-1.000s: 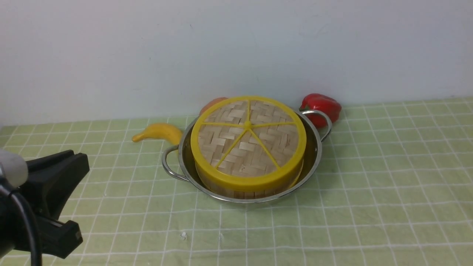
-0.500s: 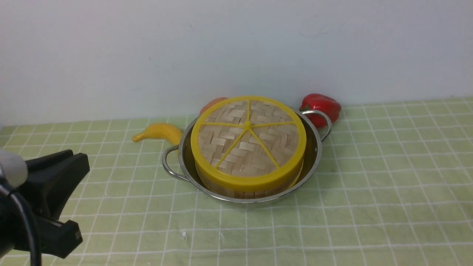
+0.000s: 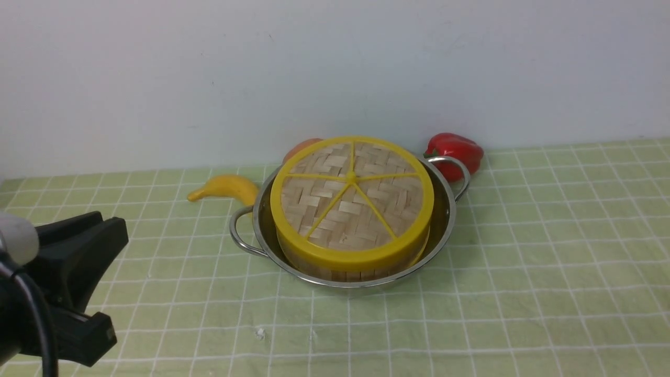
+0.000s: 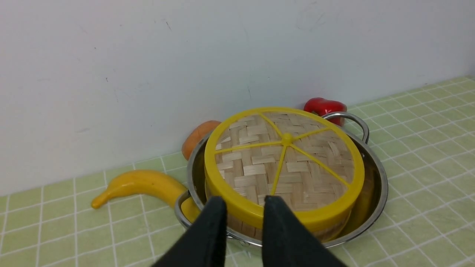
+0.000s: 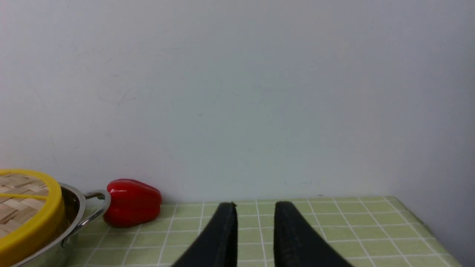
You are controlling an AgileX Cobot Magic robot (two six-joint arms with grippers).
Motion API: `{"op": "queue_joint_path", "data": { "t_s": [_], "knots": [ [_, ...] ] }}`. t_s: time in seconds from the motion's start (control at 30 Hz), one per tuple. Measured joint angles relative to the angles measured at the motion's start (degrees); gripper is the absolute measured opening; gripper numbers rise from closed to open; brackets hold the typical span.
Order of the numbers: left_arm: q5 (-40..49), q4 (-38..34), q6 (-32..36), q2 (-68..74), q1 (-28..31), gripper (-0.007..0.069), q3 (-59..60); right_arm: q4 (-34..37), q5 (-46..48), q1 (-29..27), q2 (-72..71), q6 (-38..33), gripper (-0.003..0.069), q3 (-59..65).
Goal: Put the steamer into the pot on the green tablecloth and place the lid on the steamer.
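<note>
While both grippers' fingers [image 4: 219, 222] stand slightly parted and empty, a banana [image 3: 225, 187], potato-like item and red pepper [image 3: 456, 149] ring the lidded pot [image 3: 445, 220].

Left arm [image 3: 57, 293]: black angular housing, grey rounded cap, black cable looping down. Jaws: matte black, tapered.

You're looking at a staged test bench, not a real kitchen: a checked green tablecloth [image 3: 549, 251] against a bare scuffed white wall [image 3: 335, 73], with a plastic-looking banana [image 3: 225, 187] and red bell pepper [image 3: 456, 149].
</note>
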Motion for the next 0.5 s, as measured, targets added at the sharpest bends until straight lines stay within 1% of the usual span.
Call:
{"op": "queue_joint_path", "data": {
  "t_s": [0.5],
  "knots": [
    [0.0,0.1,0.0,-1.2,0.6,0.0149,0.4,0.0,0.1,0.0,0.1,0.0,0.0216,0.0]
  ]
}}
